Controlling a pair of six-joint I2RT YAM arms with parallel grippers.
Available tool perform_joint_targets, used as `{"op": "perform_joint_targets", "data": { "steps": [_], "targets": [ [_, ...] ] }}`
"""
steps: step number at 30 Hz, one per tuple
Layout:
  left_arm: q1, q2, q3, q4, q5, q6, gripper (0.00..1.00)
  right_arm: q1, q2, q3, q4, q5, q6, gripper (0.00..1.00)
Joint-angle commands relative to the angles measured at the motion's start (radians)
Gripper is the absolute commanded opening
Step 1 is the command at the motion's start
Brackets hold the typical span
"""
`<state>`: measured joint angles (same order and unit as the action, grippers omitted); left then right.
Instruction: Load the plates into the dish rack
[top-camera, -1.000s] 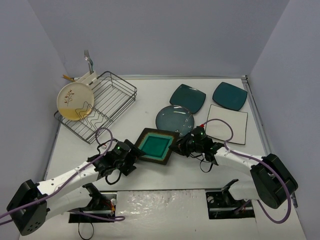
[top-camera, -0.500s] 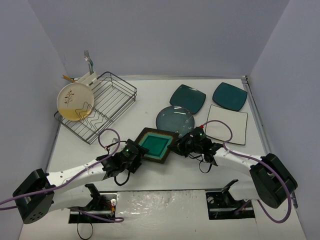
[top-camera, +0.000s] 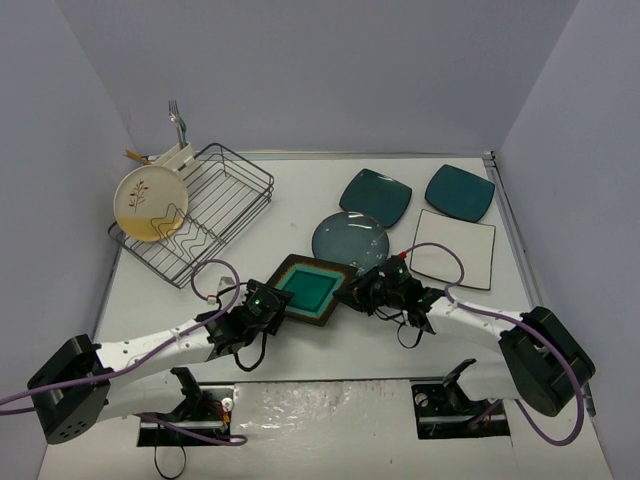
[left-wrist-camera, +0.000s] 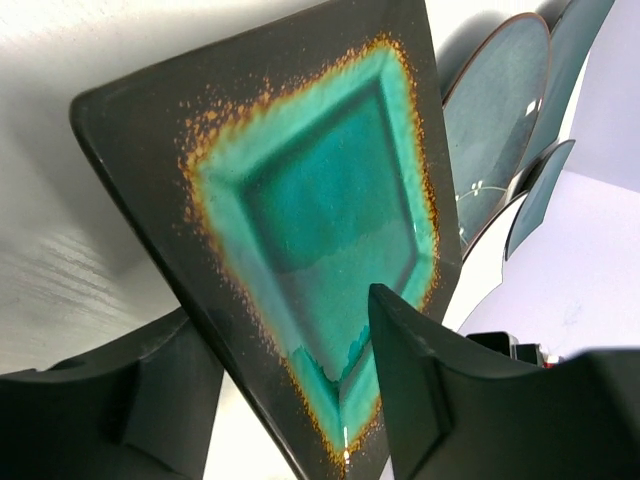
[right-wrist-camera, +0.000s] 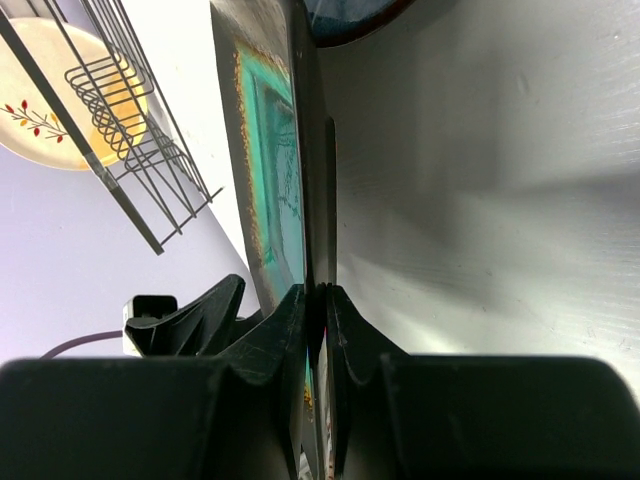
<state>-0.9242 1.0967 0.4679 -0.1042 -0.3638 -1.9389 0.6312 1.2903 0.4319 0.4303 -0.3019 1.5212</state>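
Observation:
The brown-rimmed teal square plate (top-camera: 310, 289) is tilted up just above the table in front of the arms. My right gripper (top-camera: 351, 294) is shut on its right edge, and the right wrist view shows both fingers pinching the rim (right-wrist-camera: 318, 305). My left gripper (top-camera: 273, 305) is open with one jaw on each side of the plate's near-left corner (left-wrist-camera: 300, 330). It is not clamped. The dish rack (top-camera: 225, 190) stands at the far left with the cream twig-motif plate (top-camera: 147, 203) upright in its left end.
A round grey-blue plate (top-camera: 350, 240) lies just behind the held plate. Two dark teal square plates (top-camera: 375, 195) (top-camera: 460, 192) and a white square plate (top-camera: 455, 250) lie at the back right. A white caddy (top-camera: 176, 156) with a fork (top-camera: 175, 118) sits at the rack's far corner.

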Motion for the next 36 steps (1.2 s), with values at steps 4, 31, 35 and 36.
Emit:
{"op": "perform_joint_targets", "data": {
  "steps": [4, 31, 35, 36],
  "targets": [
    [-0.026, 0.036, 0.037, 0.084, -0.056, -0.046, 0.46, 0.007, -0.042, 0.001, 0.191, 0.015, 0.094, 0.00],
    [-0.051, -0.137, 0.080, -0.117, -0.188, 0.008, 0.00, 0.000, -0.206, 0.068, -0.117, 0.072, -0.108, 0.70],
    [-0.051, -0.210, 0.126, -0.185, -0.211, 0.140, 0.00, -0.018, -0.240, 0.086, -0.220, 0.056, -0.194, 0.90],
    [-0.051, -0.224, 0.135, -0.200, -0.213, 0.168, 0.00, -0.024, -0.247, 0.091, -0.240, 0.054, -0.216, 0.92]
  ]
}}
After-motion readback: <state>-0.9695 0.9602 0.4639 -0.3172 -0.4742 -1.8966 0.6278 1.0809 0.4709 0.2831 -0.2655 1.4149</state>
